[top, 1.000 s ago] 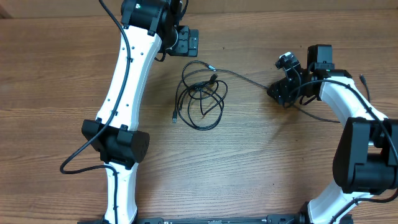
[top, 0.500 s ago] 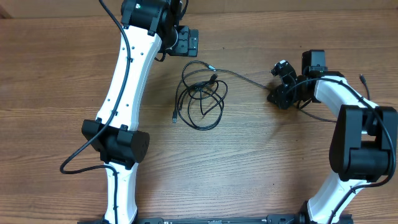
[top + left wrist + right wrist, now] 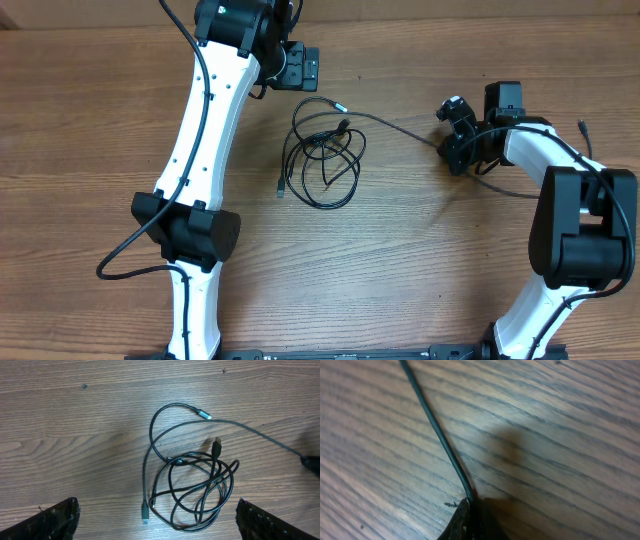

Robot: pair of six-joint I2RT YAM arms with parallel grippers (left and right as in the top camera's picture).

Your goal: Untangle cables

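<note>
- While pinched shut on one thin strand [image 3: 437, 430] low against the wooden table [image 3: 420, 260]: right gripper [image 3: 452, 148], right of centre in the overhead frame
- From there, leading leftward to the cables [image 3: 322, 150], heaped in loose overlapping loops at frame centre, plug ends lying free on the wood
- Left gripper [image 3: 303, 68] at upper centre, apart from the heap; fingers [image 3: 62, 517] spread wide, in the lower corners of its wrist frame
</note>
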